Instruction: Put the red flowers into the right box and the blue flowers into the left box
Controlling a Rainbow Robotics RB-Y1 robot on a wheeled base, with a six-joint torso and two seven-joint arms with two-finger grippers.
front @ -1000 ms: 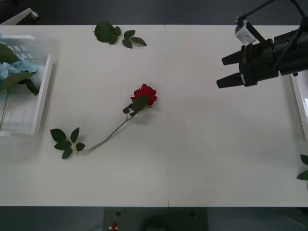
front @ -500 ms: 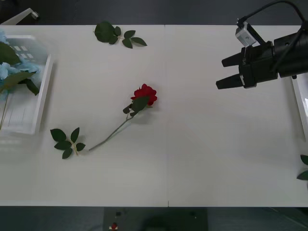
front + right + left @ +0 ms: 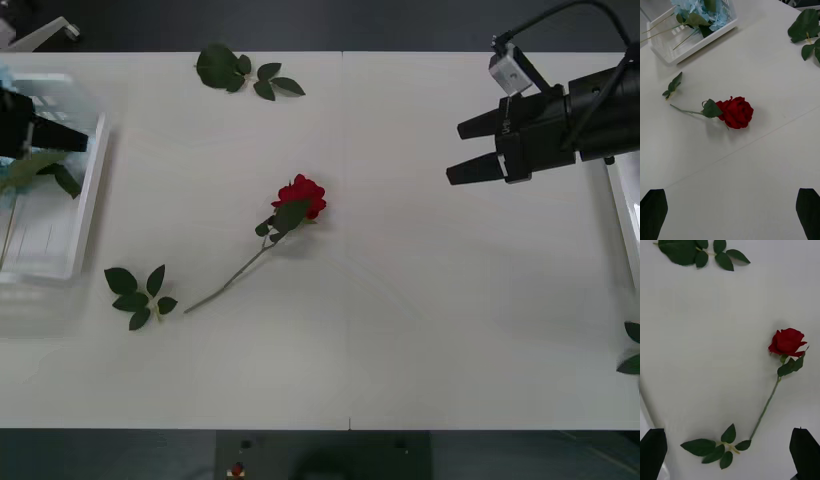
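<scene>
One red rose (image 3: 300, 197) lies mid-table, its stem running toward the near left; it also appears as the red rose (image 3: 735, 111) and the red rose (image 3: 788, 342). Blue flowers (image 3: 696, 7) lie inside the left box (image 3: 685, 47). My left gripper (image 3: 70, 138) hovers over the left box (image 3: 85, 210) at the table's left edge, its black fingers (image 3: 653, 448) apart and holding nothing. My right gripper (image 3: 455, 153) hangs open and empty at the far right, well away from the rose. A strip of the right box (image 3: 628, 215) peeks in at the right edge.
Loose green leaf sprigs lie at the far edge (image 3: 240, 72), near the stem's end (image 3: 138, 295) and at the near right edge (image 3: 632, 350). Bare white tabletop (image 3: 420, 320) spreads between the rose and the right gripper.
My left arm has come into the front view above the left box, covering the blue flowers there. The right gripper has crept slightly left. The rose has not moved.
</scene>
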